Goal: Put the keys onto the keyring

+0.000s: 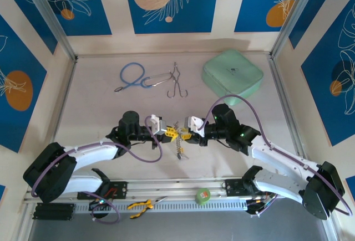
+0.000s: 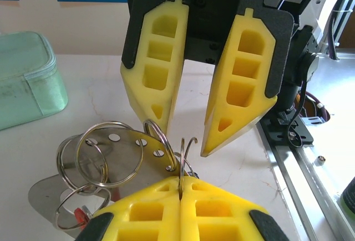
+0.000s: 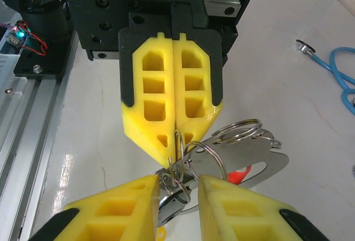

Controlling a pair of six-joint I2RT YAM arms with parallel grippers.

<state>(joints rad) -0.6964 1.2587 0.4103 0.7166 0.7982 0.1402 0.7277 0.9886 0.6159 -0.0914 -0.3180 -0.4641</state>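
Since the left fingers (image 3: 147, 108) clamp shut on just one thin loop of the keyring (image 2: 125, 160), held over the middle of the worktop (image 1: 100, 108), and the right fingers (image 2: 244, 86) stand parted around it, any sideways nudge might twist it loose.

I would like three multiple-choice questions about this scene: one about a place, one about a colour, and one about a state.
1. Where on the table does the green pouch lie?
A. far right
B. near left
C. near middle

2. What colour is the cord loop?
A. red
B. blue
C. white

3. How is the left gripper?
A. wide open
B. shut on nothing
C. shut on the keyring

Answers:
1 A: in the top view it lies by the far right corner.
2 B: the cord is plainly blue.
3 C: it pinches a wire ring of the keyring.
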